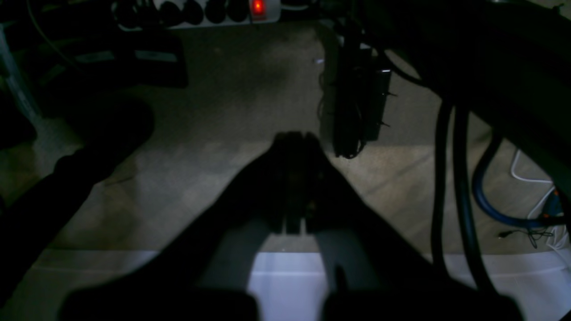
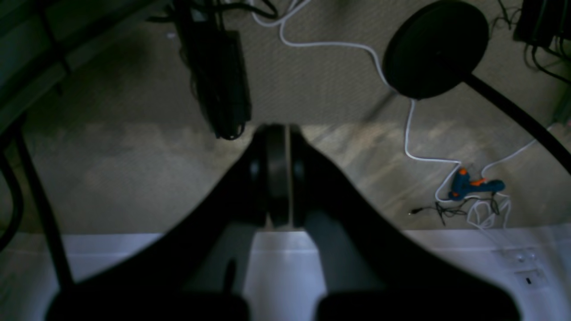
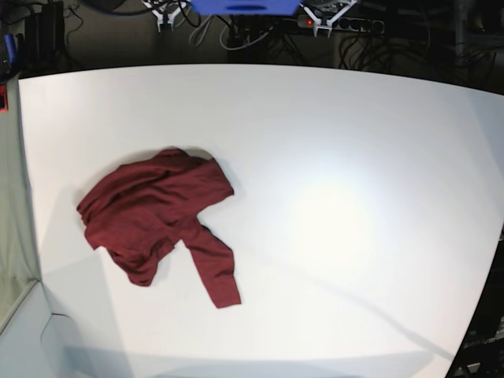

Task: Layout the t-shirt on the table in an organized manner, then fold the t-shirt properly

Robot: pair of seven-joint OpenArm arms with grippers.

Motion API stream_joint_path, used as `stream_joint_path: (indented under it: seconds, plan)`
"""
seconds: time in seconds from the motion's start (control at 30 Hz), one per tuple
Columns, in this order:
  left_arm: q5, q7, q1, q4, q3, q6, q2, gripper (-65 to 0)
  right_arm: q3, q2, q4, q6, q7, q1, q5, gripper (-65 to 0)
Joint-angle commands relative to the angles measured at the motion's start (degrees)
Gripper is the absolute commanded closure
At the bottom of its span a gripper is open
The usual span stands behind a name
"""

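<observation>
The maroon t-shirt (image 3: 157,213) lies crumpled on the left half of the white table (image 3: 339,157), with one sleeve trailing toward the front. Only parts of both arms show at the top edge of the base view. In the left wrist view my left gripper (image 1: 294,139) hangs over carpeted floor, its dark fingers pressed together with nothing between them. In the right wrist view my right gripper (image 2: 279,133) is likewise shut and empty, pointing at the floor. A white strip of surface (image 2: 134,258) runs under each gripper's base. No wrist view shows the t-shirt.
On the floor are a power strip with a red light (image 1: 258,6), hanging black cables (image 1: 450,178), a round black stand base (image 2: 435,49) and a blue-orange glue gun (image 2: 473,185) with white cords. A blue mount (image 3: 246,6) sits behind the table's far edge.
</observation>
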Motion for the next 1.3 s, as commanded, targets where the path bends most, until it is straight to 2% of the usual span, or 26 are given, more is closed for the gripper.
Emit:
stream_joint_path:
  seconds: [0.0,1.17,1.27]
  plan:
    - [0.16,-0.34,0.13,0.05,0.03,0.58,0.21,-0.1,0.03,0.13,0.07,0.56,0.16,-0.06,0.17,0.0]
    - [-0.01,-0.34,0.74,0.31,0.03,0.32,-0.23,-0.1,0.38,0.13,0.07,0.56,0.16,-0.77,0.17,0.0]
    - [-0.1,-0.43,4.7,4.88,-0.05,0.23,-0.32,-0.1,0.21,0.21,3.33,0.56,0.69,-3.58,0.17,0.0]
